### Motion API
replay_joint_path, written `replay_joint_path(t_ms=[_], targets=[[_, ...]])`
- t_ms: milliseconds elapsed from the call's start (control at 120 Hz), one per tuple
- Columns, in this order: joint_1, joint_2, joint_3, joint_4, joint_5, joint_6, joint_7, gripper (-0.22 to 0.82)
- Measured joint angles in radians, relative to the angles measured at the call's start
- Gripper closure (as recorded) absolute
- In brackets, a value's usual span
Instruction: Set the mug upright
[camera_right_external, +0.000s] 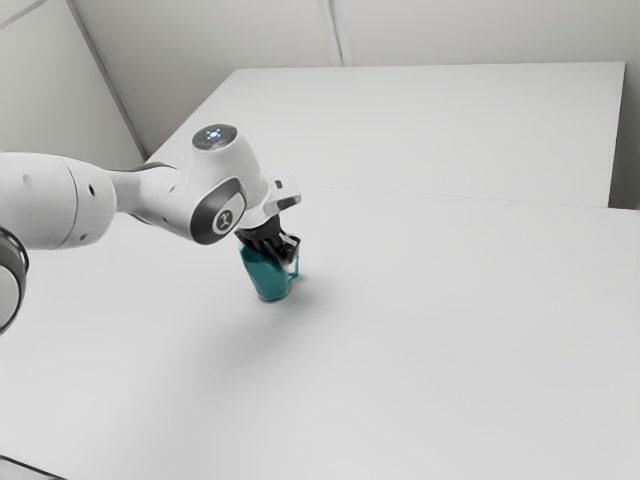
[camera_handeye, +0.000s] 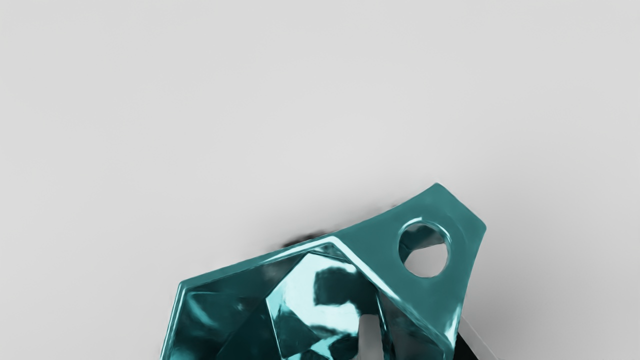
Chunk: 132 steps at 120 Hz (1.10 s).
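In the exterior view my gripper (camera_right_external: 283, 250) points down at the top of the teal mug (camera_right_external: 265, 275), whose base is low and whose handle is on the exterior view's right. The body looks slightly tilted; whether its base rests flat is unclear. The wrist view looks into the open mouth of the shiny, faceted mug (camera_handeye: 320, 237), with a round hole through its handle. There my gripper (camera_handeye: 419, 345) holds the mug's wall, one grey finger inside the mouth and a dark one outside by the handle. The lower fingertips are partly hidden by the mug.
The mug is over a broad white table (camera_right_external: 430, 350), with a second white surface (camera_right_external: 430, 125) behind it. A dark-edged object (camera_right_external: 25, 470) is at the exterior view's lower left corner. The arm reaches in from the exterior view's left.
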Motion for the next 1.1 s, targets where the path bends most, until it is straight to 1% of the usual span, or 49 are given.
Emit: replay_joint_path(t_ms=[83, 158, 250, 350, 492, 658, 875, 1017, 1100], targets=[[0.000, 0.000, 0.000, 0.001, -0.002, 0.000, 0.004, 0.39], [0.000, 0.000, 0.000, 0.001, -0.002, -0.001, 0.006, 0.28], [0.000, 0.000, 0.000, 0.001, -0.003, -0.001, 0.010, 0.18], [0.000, -0.004, 0.000, 0.002, -0.003, -0.003, 0.012, 0.11], [-0.002, -0.059, -0.001, 0.010, -0.009, -0.043, 0.015, 0.06], [-0.001, -0.141, 0.000, 0.056, -0.017, -0.149, 0.016, 0.03], [-0.010, -0.142, 0.014, 0.260, -0.102, -0.394, 0.028, 0.01], [0.004, -0.139, 0.019, 0.357, -0.143, -0.536, 0.047, 0.00], [0.010, -0.139, 0.021, 0.387, -0.154, -0.602, 0.056, 0.00]])
